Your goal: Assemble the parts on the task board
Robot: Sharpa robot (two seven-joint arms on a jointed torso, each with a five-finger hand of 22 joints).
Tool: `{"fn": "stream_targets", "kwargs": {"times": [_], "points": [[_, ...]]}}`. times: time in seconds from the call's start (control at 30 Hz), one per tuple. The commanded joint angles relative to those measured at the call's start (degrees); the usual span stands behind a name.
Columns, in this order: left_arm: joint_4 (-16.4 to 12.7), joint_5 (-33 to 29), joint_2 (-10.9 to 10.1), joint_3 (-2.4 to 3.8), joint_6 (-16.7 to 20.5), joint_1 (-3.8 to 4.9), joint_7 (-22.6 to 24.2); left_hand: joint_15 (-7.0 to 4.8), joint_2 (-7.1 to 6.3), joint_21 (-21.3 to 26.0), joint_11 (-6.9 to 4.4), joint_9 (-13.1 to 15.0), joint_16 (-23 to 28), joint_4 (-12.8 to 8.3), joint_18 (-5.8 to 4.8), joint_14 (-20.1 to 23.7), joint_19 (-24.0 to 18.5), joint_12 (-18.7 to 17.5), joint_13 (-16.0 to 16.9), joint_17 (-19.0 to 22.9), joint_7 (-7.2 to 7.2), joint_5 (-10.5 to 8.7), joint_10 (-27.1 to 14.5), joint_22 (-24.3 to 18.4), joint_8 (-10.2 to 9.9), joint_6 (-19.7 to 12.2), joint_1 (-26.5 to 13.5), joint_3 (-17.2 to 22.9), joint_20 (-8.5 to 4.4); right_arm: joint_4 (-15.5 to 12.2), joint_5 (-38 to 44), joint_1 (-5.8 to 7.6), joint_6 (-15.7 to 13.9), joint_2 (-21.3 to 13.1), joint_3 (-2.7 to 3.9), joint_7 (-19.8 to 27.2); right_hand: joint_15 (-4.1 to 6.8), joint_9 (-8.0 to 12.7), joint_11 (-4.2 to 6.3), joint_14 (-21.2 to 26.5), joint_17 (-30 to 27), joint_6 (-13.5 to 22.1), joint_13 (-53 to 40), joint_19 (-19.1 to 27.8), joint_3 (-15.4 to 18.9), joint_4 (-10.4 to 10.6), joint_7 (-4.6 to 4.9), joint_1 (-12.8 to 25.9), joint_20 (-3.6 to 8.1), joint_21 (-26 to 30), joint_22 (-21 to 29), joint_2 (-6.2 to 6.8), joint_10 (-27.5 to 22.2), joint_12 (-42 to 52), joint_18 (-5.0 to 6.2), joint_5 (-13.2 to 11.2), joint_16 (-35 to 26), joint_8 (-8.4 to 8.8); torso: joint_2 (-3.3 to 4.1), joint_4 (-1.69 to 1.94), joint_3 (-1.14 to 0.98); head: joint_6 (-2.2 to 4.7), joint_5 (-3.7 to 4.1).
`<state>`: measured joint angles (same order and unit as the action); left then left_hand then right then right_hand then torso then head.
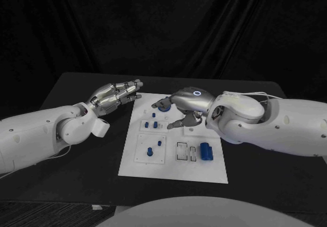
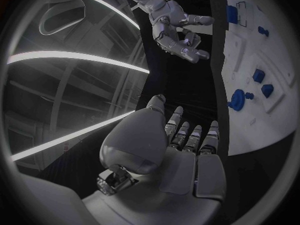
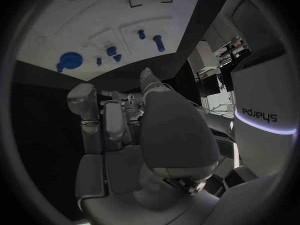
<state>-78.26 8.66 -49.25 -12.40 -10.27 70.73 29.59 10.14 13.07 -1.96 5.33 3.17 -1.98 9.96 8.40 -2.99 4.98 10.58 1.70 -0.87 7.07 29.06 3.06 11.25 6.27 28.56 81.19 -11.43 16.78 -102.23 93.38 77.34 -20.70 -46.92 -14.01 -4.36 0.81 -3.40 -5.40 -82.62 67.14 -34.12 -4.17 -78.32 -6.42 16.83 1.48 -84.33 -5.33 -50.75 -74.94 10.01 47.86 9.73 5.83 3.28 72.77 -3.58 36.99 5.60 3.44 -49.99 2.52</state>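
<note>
The white task board (image 1: 174, 163) lies in the middle of the table. Toward its far end sits a round blue part (image 1: 163, 107), which also shows in both wrist views (image 2: 237, 99) (image 3: 69, 61). Blue pegs (image 1: 154, 125) stand in the board, and a blue cylinder (image 1: 206, 150) lies near its right edge. My right hand (image 1: 180, 109) hovers over the far end beside the round part, fingers bent downward, holding nothing (image 3: 122, 130). My left hand (image 1: 116, 97) hangs over the table left of the board's far corner, fingers stretched out, holding nothing (image 2: 184, 152).
The black table (image 1: 81, 161) runs wide on both sides of the board. Two rectangular slots (image 1: 185, 150) sit beside the blue cylinder. My right forearm (image 1: 272, 125) crosses above the board's right side.
</note>
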Motion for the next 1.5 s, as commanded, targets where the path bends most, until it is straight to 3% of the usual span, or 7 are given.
{"fn": "stream_targets", "kwargs": {"times": [0.03,0.3,0.5,0.6,0.8,1.0,1.5], "points": [[-0.01,-0.41,0.01,0.06,0.30,-0.07,1.26,0.03,0.44,-0.08,0.42,0.06,-0.14,-0.03,-0.85,0.18,0.21,0.30,0.06,-0.05,0.25,0.00,0.18,-0.02,0.39,0.08,0.02,0.24,0.03,-1.09,-9.86,1.77,-4.61,-2.74,-0.07,0.89,-0.06,-0.71,-0.13,-0.45,0.20,-6.23,-0.47,-0.63,-0.86,-0.33,1.54,-0.40,0.06,-0.48,-6.68,-1.62,2.37,2.20,0.50,-0.16,0.50,-1.44,-0.05,-0.03,0.02,-0.01,0.01],[-0.09,-0.42,0.09,0.06,1.40,-0.07,2.33,-1.62,0.26,0.30,0.85,0.14,0.14,0.26,-0.89,0.71,-0.54,0.73,0.12,0.07,0.51,-0.01,0.37,-1.34,0.84,0.70,-0.29,-0.01,-0.17,-0.78,-16.79,3.99,-1.07,-8.05,-0.08,-2.98,0.33,-2.90,2.34,-0.76,0.47,-20.31,-4.61,-1.11,-1.34,-0.66,5.14,-1.85,-0.01,-1.44,-6.85,-4.16,15.68,13.37,0.48,0.81,0.90,-6.07,-0.29,-0.05,0.05,-0.01,0.77],[-0.19,-0.42,0.12,0.05,1.78,-0.07,2.81,-2.01,0.24,0.38,0.96,0.16,0.18,0.25,-0.84,0.80,-0.74,0.88,0.14,0.08,0.58,0.04,0.44,-1.66,0.96,0.90,-0.23,0.00,-0.26,-1.30,-17.91,4.33,8.83,-10.10,-0.08,-11.81,2.26,-4.73,5.19,-0.59,-0.57,-26.77,-16.96,-0.63,1.65,-0.50,3.33,6.24,2.21,0.28,-6.45,-6.01,21.15,30.63,0.72,3.57,-0.08,-8.17,-0.37,-0.07,-0.02,-0.01,0.95],[-0.18,-0.42,0.20,0.05,1.71,-0.08,2.86,-2.10,0.24,0.38,1.00,0.17,0.19,0.25,-0.82,0.83,-0.76,0.90,0.14,0.09,0.60,0.06,0.46,-1.66,1.00,0.96,-0.21,0.00,-0.28,-1.81,-18.11,4.37,15.26,-10.54,-0.09,-17.94,2.83,-6.72,6.03,-3.25,7.02,-29.47,-56.41,-2.34,4.24,-0.50,2.53,14.80,2.85,-4.30,-7.44,-8.02,28.92,62.50,0.01,5.44,5.87,-8.49,-0.40,-0.14,-0.05,-0.01,0.96],[-0.22,-0.42,0.25,0.05,1.49,-0.09,2.85,-2.11,0.26,0.33,1.00,0.16,0.17,0.25,-0.80,0.80,-0.63,0.87,0.13,0.08,0.61,0.07,0.45,-1.36,0.99,0.89,-0.20,0.01,-0.28,-1.83,-18.23,4.13,25.47,-10.67,-0.09,-27.59,4.32,-11.35,7.33,-7.38,22.86,-33.55,-85.83,-5.48,7.40,-0.16,0.60,28.44,4.01,-14.32,-9.38,-10.51,42.14,80.27,-1.41,5.32,17.23,-10.91,-0.32,-0.05,0.02,-0.01,1.09],[-0.24,-0.42,0.08,0.05,1.28,-0.10,2.64,-2.03,0.31,0.27,0.97,0.17,0.12,0.26,-0.76,0.75,-0.47,0.90,0.14,0.06,0.60,0.08,0.46,-1.06,1.02,0.96,-0.17,0.04,-0.24,-2.42,-18.26,3.03,28.35,-11.02,-0.09,-31.99,5.78,-15.60,8.18,-7.38,22.86,-36.98,-85.83,-7.58,7.65,-0.16,-0.70,30.69,5.37,-22.96,-11.13,-11.50,42.14,80.27,-2.77,5.50,17.23,-13.12,-0.23,-0.05,-0.01,-0.01,0.78],[-0.14,-0.41,0.23,0.05,0.45,-0.14,2.08,-1.88,0.37,0.22,0.96,0.16,0.08,0.27,-0.70,0.72,-0.38,0.87,0.13,0.04,0.60,0.08,0.44,-0.96,1.03,0.91,-0.14,0.08,-0.17,-3.99,-18.27,1.23,31.33,-10.48,-0.09,-35.94,6.23,-17.80,8.55,-7.38,22.86,-38.31,-85.83,-8.26,8.03,-0.11,-1.09,33.88,5.87,-27.23,-11.86,-11.16,42.14,80.27,-3.35,3.66,17.23,-12.37,-0.23,-0.04,-0.04,-0.01,1.05]]}}
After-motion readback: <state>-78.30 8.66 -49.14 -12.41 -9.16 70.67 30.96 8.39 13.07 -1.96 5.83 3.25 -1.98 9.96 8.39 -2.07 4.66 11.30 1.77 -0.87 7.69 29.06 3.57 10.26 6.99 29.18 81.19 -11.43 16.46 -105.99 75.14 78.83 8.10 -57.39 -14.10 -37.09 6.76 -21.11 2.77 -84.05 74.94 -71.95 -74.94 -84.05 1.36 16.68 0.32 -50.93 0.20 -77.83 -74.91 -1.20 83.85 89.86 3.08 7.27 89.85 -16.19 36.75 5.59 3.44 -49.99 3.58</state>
